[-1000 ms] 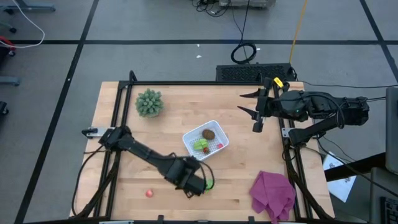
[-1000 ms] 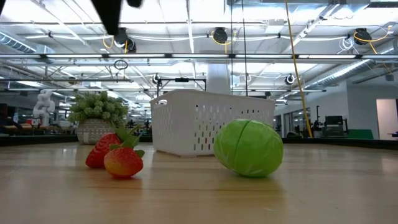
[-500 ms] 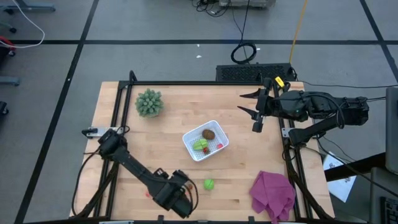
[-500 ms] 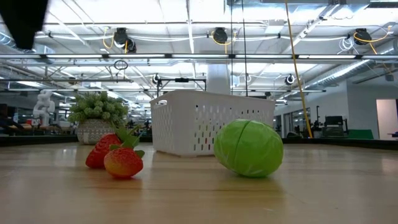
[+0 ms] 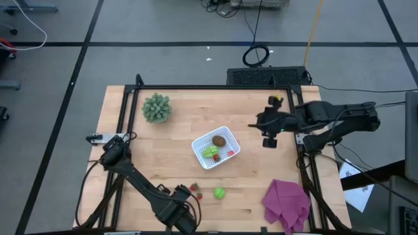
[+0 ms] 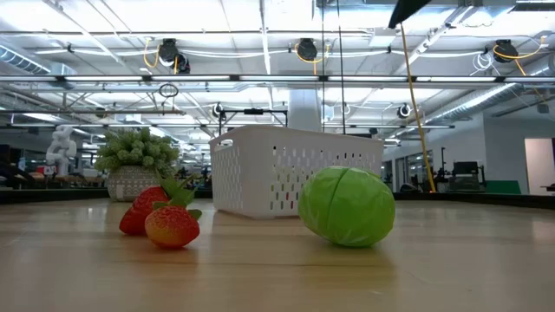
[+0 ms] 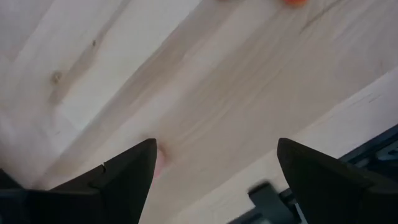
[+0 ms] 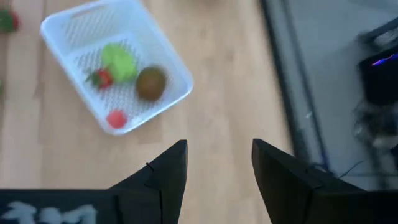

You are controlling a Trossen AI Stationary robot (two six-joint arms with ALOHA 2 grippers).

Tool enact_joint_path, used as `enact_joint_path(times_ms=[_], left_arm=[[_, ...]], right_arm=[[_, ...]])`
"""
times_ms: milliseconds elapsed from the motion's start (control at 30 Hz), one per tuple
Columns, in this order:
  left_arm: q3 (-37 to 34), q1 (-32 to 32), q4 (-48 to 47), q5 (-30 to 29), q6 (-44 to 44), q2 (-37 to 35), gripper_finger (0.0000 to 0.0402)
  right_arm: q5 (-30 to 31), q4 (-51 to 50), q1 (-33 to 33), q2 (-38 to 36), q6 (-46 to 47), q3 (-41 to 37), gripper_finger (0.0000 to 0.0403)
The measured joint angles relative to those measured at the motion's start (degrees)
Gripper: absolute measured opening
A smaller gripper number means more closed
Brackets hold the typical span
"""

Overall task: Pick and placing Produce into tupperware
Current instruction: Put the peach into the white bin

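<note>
On the desk (image 5: 261,170), near its middle, the tupperware (image 5: 216,147) held four produce pieces, while two strawberries (image 5: 196,191) and one green ball (image 5: 219,192) lay loose nearer the front edge. Left claw (image 5: 176,212) hovered spread and empty beside them, probably lining up. Right claw (image 5: 268,125) was turning downward, parted, gripping nothing.

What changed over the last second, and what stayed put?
The left hand swept from beside the green ball toward the table's near edge, open and empty, uncovering the strawberries. The right hand turned to face down over the table, holding nothing. The basket, its contents, the plant and cloth stayed put.
</note>
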Motion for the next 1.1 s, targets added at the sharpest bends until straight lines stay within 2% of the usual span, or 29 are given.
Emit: enact_joint_path(times_ms=[167, 400, 633, 733, 833, 967, 1100], left_arm=[[0.0, -2.4, -1.1, 1.1, -4.4, 0.0, 0.034], [0.0, -7.1, -4.0, 0.5, -13.2, -0.5, 0.034], [-1.6, -9.0, -7.9, -4.5, -16.9, -3.1, 0.034], [-7.6, -9.0, -6.3, -5.7, -17.8, -7.5, 0.0339], [-18.0, -9.0, -1.8, -5.0, -21.5, -14.1, 0.0339], [-33.7, -9.2, 17.4, -6.7, -25.2, -23.7, 0.0339], [-45.6, -9.1, 34.8, -7.9, -25.9, -27.6, 0.0339]], right_arm=[[-3.0, -0.5, 0.0, 2.7, 0.5, 0.0, 0.0171], [-3.0, -0.4, 0.0, 3.4, 0.4, 0.0, 0.0171], [-3.1, 1.2, 0.0, 3.0, 0.4, 0.0, 0.0171], [-3.1, 1.2, 0.0, 3.1, 0.4, 0.0, 0.0171], [-3.1, 1.2, 0.0, 3.0, 0.4, 0.0, 0.0171], [-3.1, 1.2, 0.0, 3.0, 0.4, 0.0, 0.0171], [-3.1, 1.2, 0.0, 3.0, 0.3, 0.0, 0.0171]])
